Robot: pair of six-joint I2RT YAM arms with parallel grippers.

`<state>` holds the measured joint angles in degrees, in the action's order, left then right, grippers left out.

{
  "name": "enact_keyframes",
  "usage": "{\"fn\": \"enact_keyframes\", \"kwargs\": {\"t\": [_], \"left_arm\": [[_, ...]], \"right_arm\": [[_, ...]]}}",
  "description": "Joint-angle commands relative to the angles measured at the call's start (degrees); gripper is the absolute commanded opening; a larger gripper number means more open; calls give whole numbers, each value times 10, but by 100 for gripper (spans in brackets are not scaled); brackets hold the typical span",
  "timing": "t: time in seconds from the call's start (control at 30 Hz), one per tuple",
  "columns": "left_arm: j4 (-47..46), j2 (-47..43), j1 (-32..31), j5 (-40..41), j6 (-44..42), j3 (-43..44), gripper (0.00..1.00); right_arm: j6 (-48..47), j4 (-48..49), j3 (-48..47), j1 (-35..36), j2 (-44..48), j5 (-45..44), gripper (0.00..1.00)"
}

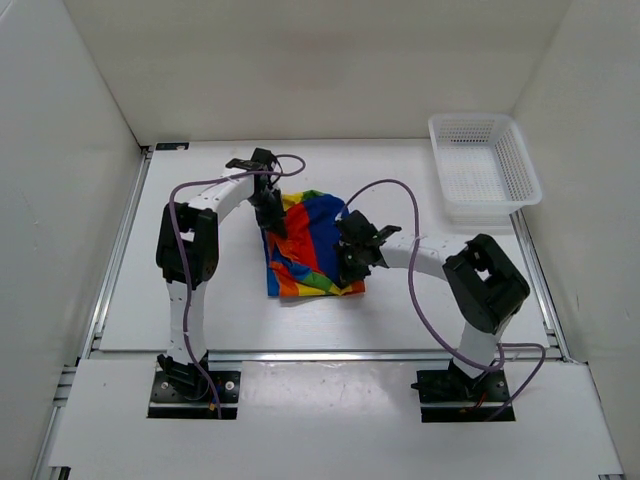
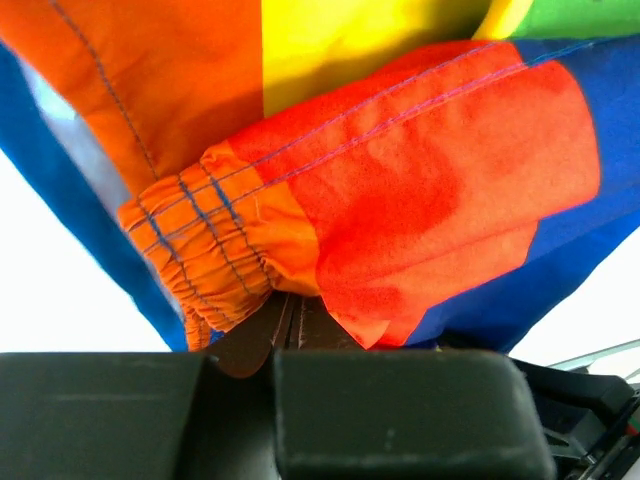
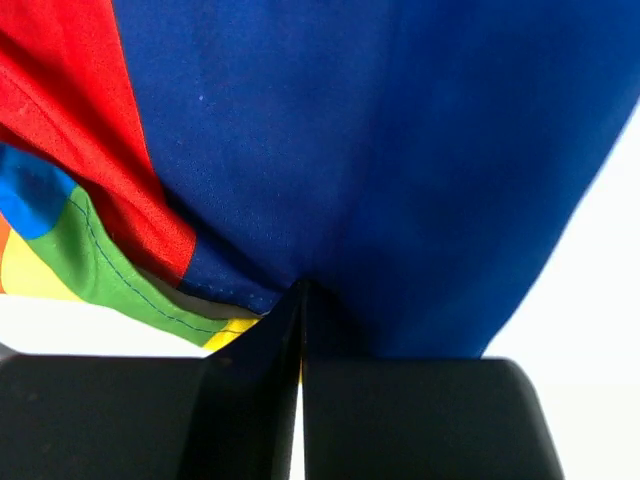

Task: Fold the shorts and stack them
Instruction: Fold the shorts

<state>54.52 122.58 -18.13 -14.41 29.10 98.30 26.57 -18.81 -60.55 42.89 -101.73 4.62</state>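
Plain white panel walls (image 1: 60, 200) close in the left, far and right sides of the workspace. They box in a flat white table (image 1: 240, 310), whose near edge is bounded by a silver metal rail (image 1: 330, 354).

The white-and-black left arm (image 1: 185, 250) arches up from its base and reaches inward to the table's middle. The right arm (image 1: 480, 280) bends in from the opposite side. There is open tabletop to the left of the left arm, along the far edge, and in the strip between the cloth and the near rail.

The soft rainbow-blocked cloth shorts (image 1: 310, 245) lie bunched in the middle of the table between the two arms, with a blue panel uppermost and red, orange, yellow and green stripes at the near edge. They sit well apart from the white plastic mesh basket (image 1: 478, 127), which stands in the far right corner, close to the right wall.

The left gripper (image 1: 272, 215) is at the shorts' far left edge. Its wrist view shows its black fingers pressed together (image 2: 290, 320) on the cloth, beside a gathered orange elastic hem and a red fold (image 2: 420, 200).

The right gripper (image 1: 350, 262) is at the near right corner. Its jaws are clamped together (image 3: 300, 300) on a pinch of the blue fabric (image 3: 380, 150), which hangs taut above them.

Thin purple cables (image 1: 400, 190) loop over each arm.
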Motion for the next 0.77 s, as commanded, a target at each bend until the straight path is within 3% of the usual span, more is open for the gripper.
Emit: {"fn": "enact_keyframes", "kwargs": {"t": [0.0, 0.1, 0.13, 0.17, 0.2, 0.23, 0.27, 0.3, 0.33, 0.5, 0.73], "left_arm": [[26, -40, -5, 11, -6, 31, 10], [44, -76, -5, 18, -6, 51, 27], [56, -89, -5, 23, -11, 62, 46], [62, -118, -10, 34, -12, 67, 60], [69, -133, -10, 45, -12, 67, 72], [78, -150, -10, 56, -12, 77, 83], [93, -183, -10, 66, -12, 83, 100], [99, -202, -10, 89, -12, 83, 100], [104, -221, -10, 100, -12, 78, 100], [102, -398, -10, 210, -12, 3, 100], [71, -624, 11, 303, 14, -154, 100]], "right_arm": [[-7, -10, -27, 6, 32, -39, 0], [-7, -58, -60, 6, 119, -82, 7], [-7, -88, -70, 6, 161, -96, 17], [-7, -102, -82, 6, 182, -114, 52], [-7, -131, -99, 6, 202, -160, 71], [-7, -144, -107, 6, 236, -188, 83], [-7, -158, -114, 6, 251, -218, 93], [0, -173, -121, 6, 264, -252, 99], [0, -199, -127, 6, 287, -315, 99], [22, -265, -134, 1, 343, -468, 99], [59, -316, -83, 1, 376, -520, 99]]}}
